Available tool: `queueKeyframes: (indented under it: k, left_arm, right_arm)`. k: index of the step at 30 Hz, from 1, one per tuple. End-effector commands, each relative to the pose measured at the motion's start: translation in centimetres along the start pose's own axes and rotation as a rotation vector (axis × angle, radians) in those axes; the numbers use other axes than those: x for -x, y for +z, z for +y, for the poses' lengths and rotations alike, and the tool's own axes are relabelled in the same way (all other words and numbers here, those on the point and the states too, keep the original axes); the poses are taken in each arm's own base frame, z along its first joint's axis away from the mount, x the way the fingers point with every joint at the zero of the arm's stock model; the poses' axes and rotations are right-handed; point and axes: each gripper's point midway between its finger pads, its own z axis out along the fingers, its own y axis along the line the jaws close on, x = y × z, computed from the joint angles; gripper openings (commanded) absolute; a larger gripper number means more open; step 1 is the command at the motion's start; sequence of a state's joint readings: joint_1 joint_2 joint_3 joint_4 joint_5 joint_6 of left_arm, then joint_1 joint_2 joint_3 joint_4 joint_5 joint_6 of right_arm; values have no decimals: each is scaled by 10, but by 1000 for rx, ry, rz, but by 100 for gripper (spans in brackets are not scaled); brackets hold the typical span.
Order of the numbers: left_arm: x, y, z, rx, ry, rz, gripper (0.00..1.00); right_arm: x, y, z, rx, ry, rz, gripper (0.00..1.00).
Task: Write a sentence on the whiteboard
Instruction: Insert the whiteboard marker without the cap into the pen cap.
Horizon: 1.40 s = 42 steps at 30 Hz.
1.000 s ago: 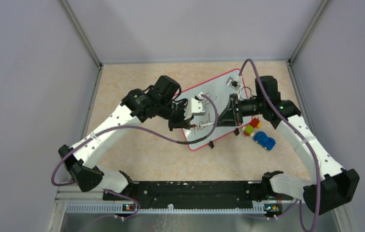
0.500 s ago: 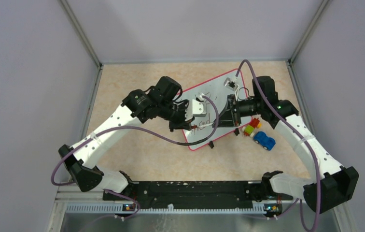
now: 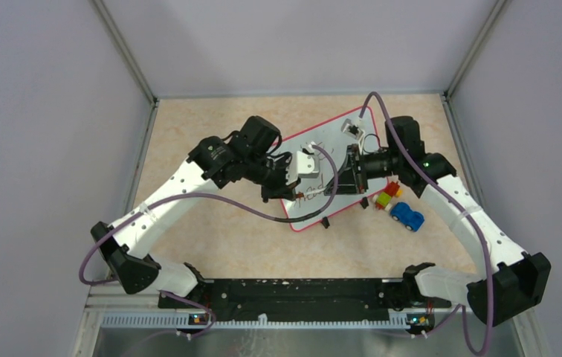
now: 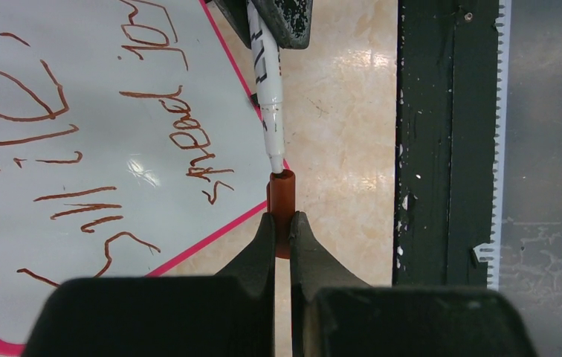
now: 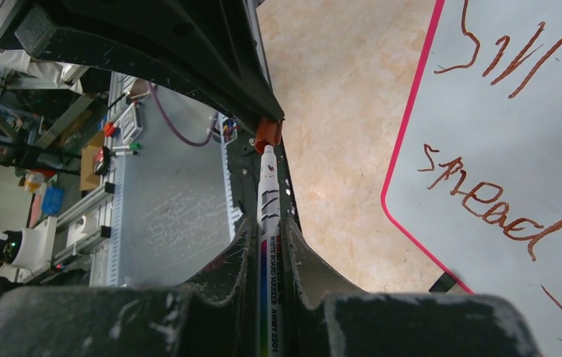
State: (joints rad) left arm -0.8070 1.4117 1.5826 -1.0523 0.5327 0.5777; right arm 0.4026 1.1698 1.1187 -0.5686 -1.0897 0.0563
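As the sentence (image 4: 92, 149) is complete on the whiteboard (image 4: 114, 74) on the bench (image 4: 337, 111), the left tool (image 4: 283, 219) just beyond the whiteboard's edge pinches the cap (image 4: 282, 193). The right tool (image 5: 269, 227) clamps the marker (image 5: 268, 193), tip entering the cap, probably to close it.

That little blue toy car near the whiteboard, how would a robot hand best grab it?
Across its two long sides, coming straight down from above. The blue toy car sits low and angled on the table, with bare surface seemingly along both flanks; the coloured block toy crowds only one end.
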Motion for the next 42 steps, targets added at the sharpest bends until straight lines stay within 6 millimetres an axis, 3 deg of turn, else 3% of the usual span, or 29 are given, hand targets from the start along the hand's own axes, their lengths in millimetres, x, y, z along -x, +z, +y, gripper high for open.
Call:
queueKeyframes:
  k: [1, 9, 20, 24, 28, 31, 33, 35, 37, 42]
  left_arm:
    - [24, 1, 5, 8, -12, -63, 0]
    - [28, 8, 23, 77, -58, -35, 0]
    - [49, 9, 25, 109, -12, -78, 1]
    - [57, -2, 37, 185, -24, -84, 23]
    - [61, -23, 42, 227, -4, -107, 63]
    - [66, -42, 38, 215, -16, -170, 76]
    - [59, -48, 37, 217, -30, -167, 78]
    - [42, -49, 34, 210, -30, -141, 78]
    - [12, -41, 33, 231, -32, -86, 78]
    - [-22, -47, 43, 259, -60, -91, 79]
  right_arm:
    - [5, 7, 0, 1, -39, 2, 0]
    - [4, 16, -10, -30, -38, 10, 0]
    - [3, 29, -20, 1, -34, -31, 0]
    - [8, 30, -19, 25, -30, -48, 0]
    - [13, 28, -17, 44, -21, -66, 0]
    - [16, 27, -16, 47, -20, -73, 0]
    - [17, 26, -16, 48, -19, -74, 0]
    - [17, 26, -15, 49, -17, -74, 0]
    - [16, 26, -15, 50, -17, -74, 0]
    - [17, 26, -13, 61, -13, -75, 0]
